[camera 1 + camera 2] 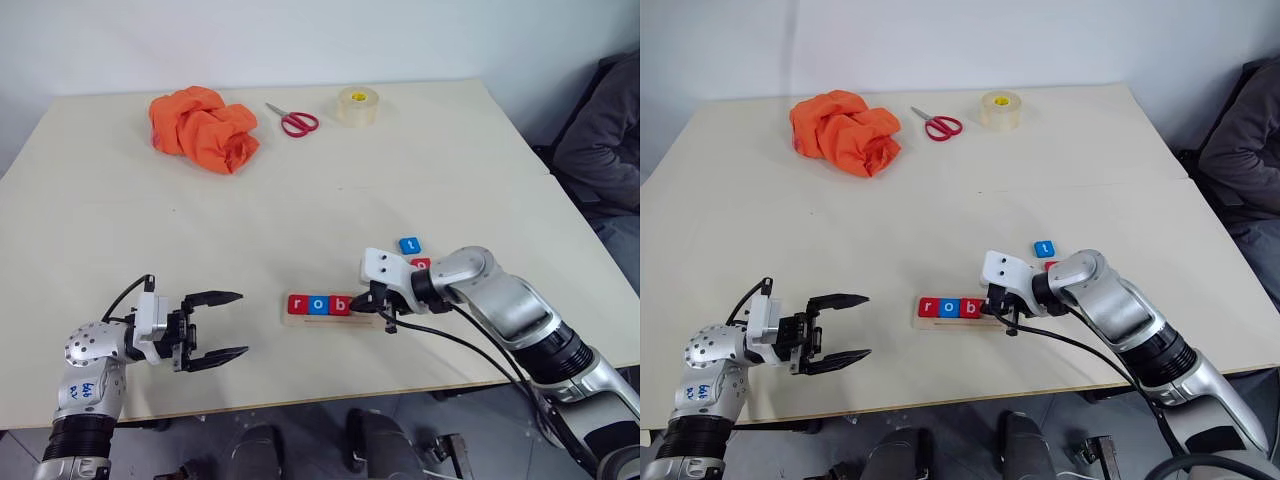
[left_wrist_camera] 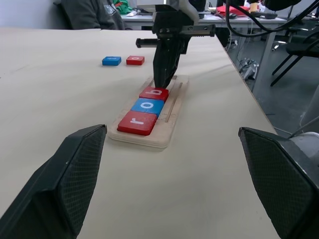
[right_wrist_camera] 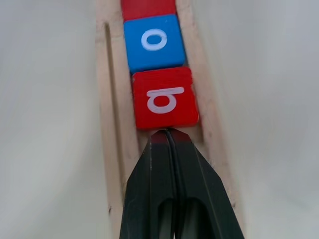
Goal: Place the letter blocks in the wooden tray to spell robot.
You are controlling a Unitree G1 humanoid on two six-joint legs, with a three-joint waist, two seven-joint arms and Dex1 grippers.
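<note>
right jaws [image 3: 168, 133]: I see them pressed together, empty, tips touching red b block [image 3: 165, 98] in wooden tray [image 3: 117, 149]
left jaws [image 1: 224, 325]: spread, empty
blocks: I judge light, stiff, slick; pinch opposite edges
loose: red block [image 2: 135, 60], blue t block [image 1: 410, 245] beyond right jaws

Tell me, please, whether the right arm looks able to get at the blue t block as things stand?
Probably yes: the blue t block lies uncovered on the table just beyond the right gripper, nothing between them.

Three blocks [image 1: 318, 305] lie in the tray [image 2: 169, 130], two [image 2: 123, 60] behind it.
</note>
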